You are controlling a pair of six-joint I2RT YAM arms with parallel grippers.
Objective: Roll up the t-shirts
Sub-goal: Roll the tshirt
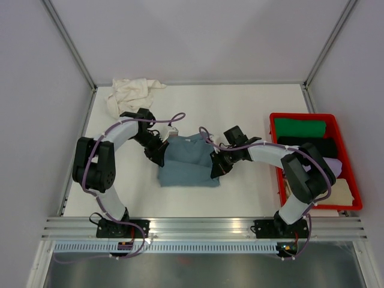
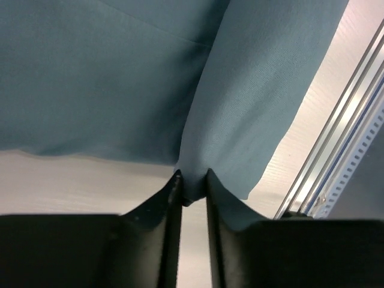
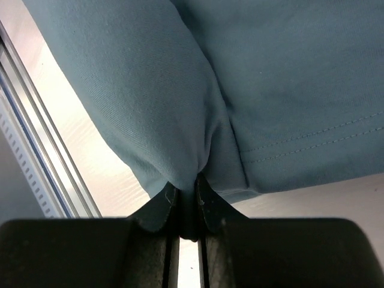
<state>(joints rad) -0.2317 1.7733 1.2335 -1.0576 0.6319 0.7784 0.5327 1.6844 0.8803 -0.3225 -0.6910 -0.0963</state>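
We see the blue-grey t-shirt (image 1: 189, 163) in the middle of the overhead frame. It lies on the white table (image 1: 240, 108) as a soft, roughly rectangular pad with a matte, fine knit. The left gripper (image 1: 159, 153) meets its left edge and the right gripper (image 1: 217, 166) its right edge.

In the left wrist view the left gripper (image 2: 193, 181) is at bottom centre. Its two black, smooth plastic fingers are closed on a narrow fold of the blue-grey t-shirt (image 2: 120, 78). The cloth rises from the tips in a tapering ridge, and a thin seam line runs diagonally across the upper part.

In the right wrist view the right gripper (image 3: 187, 191) is also pinched tight on a gathered tuck of the same shirt (image 3: 288, 72). Creases fan out from the tips, and a double row of hem stitching crosses the right side.

A ribbed metal rail (image 2: 336, 150) runs along the table edge in both wrist views.

The cream t-shirt (image 1: 129, 93) is crumpled in a loose heap at the upper left of the overhead frame, well apart from the blue one. At the right stands a red crate (image 1: 303, 116) of glossy plastic, rectangular with a raised rim. It holds a folded green cloth (image 1: 300, 127) with a black cloth (image 1: 307, 144) just below it.
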